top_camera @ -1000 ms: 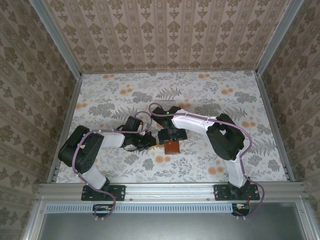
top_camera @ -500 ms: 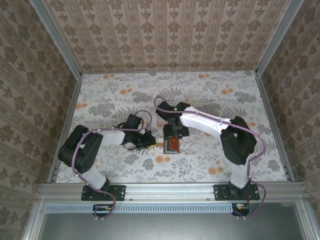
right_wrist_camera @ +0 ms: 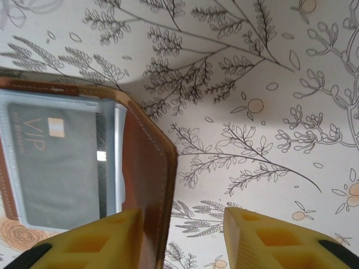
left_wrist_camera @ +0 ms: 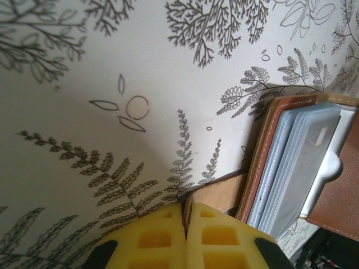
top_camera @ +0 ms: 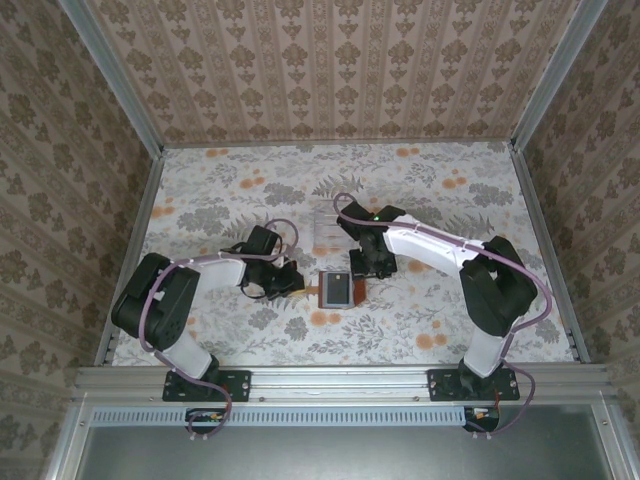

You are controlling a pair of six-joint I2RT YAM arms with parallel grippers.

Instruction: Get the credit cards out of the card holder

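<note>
The card holder [top_camera: 337, 289] lies open on the floral table [top_camera: 430, 200] between the arms, with a grey VIP credit card [right_wrist_camera: 56, 162] tucked in its clear sleeve. The left gripper [left_wrist_camera: 184, 214] is closed, its tips against the holder's tan flap. The right gripper [right_wrist_camera: 182, 217] stands parted, one finger beside the raised brown cover

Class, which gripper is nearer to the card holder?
Left: the left gripper is shut on the card holder's tan corner. The right gripper straddles its brown cover, jaws open, not yet clamped.
</note>
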